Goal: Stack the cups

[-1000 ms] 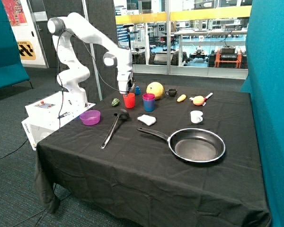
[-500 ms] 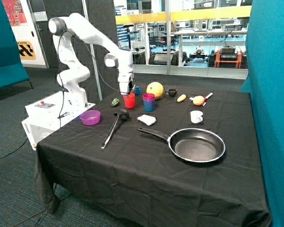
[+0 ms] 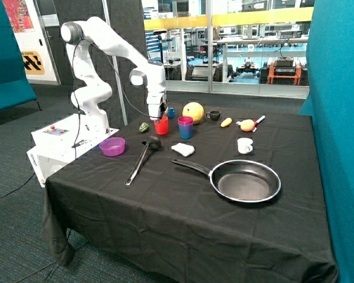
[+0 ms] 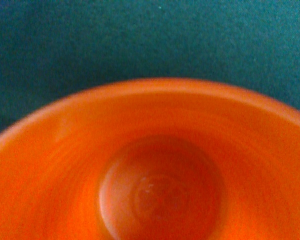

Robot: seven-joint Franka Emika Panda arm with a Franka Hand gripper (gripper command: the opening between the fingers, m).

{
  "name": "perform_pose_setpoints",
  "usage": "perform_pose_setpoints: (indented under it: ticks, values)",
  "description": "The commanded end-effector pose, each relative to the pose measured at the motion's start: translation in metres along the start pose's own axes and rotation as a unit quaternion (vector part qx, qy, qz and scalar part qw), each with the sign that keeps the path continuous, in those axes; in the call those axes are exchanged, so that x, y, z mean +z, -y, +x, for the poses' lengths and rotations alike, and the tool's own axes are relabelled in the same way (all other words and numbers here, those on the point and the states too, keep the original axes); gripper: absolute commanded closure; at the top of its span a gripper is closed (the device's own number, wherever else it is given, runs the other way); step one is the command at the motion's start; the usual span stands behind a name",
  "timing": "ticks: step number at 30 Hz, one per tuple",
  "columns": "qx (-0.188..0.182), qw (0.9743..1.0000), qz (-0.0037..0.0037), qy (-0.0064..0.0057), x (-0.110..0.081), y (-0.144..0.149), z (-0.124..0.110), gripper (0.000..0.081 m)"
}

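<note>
The red cup (image 3: 161,126) stands upright on the black tablecloth near the far edge. My gripper (image 3: 159,116) is right at its rim, coming down from above. The wrist view is filled by the red cup's inside (image 4: 160,185), seen straight down to its round bottom. Next to the red cup, the magenta-pink cup (image 3: 185,120) sits nested inside the blue cup (image 3: 186,132); only its rim shows.
Around the cups are a green pepper (image 3: 144,127), a small blue object (image 3: 171,112), a yellow melon (image 3: 193,112), a black mug (image 3: 214,115), a black ladle (image 3: 140,159), a white cloth (image 3: 183,149), a purple bowl (image 3: 112,146), a white mug (image 3: 245,145) and a frying pan (image 3: 248,181).
My gripper has sunk slightly toward the red cup. The cups have not moved.
</note>
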State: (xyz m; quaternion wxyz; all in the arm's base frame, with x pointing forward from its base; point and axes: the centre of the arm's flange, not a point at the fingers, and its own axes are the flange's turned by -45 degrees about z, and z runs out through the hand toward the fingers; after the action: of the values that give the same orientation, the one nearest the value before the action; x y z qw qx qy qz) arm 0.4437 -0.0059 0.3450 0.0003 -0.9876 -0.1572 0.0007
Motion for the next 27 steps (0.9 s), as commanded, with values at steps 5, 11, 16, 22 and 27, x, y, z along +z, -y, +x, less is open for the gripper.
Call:
perform_pose_setpoints:
  ticks: [5, 11, 16, 22, 27]
  values:
    - [0.008, 1.0, -0.0004, -0.0007, 0.01, -0.0033, -0.0012, 0.0431]
    - [0.011, 0.9999, -0.0004, -0.0007, 0.0103, -0.0032, 0.0029, 0.0527]
    - [0.015, 0.9999, -0.0004, -0.0007, 0.0103, -0.0033, 0.0052, 0.0751]
    - [0.019, 0.9998, -0.00039, -0.0007, 0.0108, -0.0037, 0.006, 0.0807]
    - [0.018, 0.9998, -0.00039, -0.0007, 0.011, -0.0037, 0.0068, 0.0808]
